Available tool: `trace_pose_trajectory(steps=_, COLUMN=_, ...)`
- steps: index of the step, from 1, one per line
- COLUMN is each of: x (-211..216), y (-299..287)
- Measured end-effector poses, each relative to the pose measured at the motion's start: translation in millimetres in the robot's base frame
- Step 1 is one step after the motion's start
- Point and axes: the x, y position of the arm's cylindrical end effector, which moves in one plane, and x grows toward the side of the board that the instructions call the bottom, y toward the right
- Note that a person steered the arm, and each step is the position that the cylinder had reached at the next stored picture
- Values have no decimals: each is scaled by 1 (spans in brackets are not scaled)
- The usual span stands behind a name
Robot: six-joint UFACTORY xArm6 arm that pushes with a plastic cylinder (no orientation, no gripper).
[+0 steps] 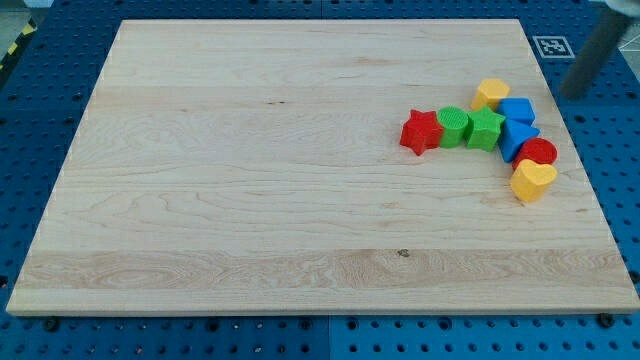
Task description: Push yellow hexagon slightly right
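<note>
No readable words, brand names or numbers appear anywhere in this view. The only sign is a small square marker (549, 45), black and white like a coded tag, sitting on the blue pegboard just beyond the top right corner of the wooden counter (250, 180); its pattern is a machine-style code and holds no letters or digits that can be made out. At the view's top left edge, a short strip of yellow and black hazard striping (14, 48) runs diagonally beside the blue pegboard surface (40, 120); it carries no text. The coloured blocks show plain faces with no labels or printing.
</note>
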Motion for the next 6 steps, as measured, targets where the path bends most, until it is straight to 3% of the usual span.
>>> trace_pose_trajectory(steps=2, x=-14, y=-151)
trace_pose_trajectory(steps=3, x=1, y=-203)
trace_pose_trajectory(steps=4, x=26, y=-204)
trace_pose_trajectory(steps=6, x=26, y=-155)
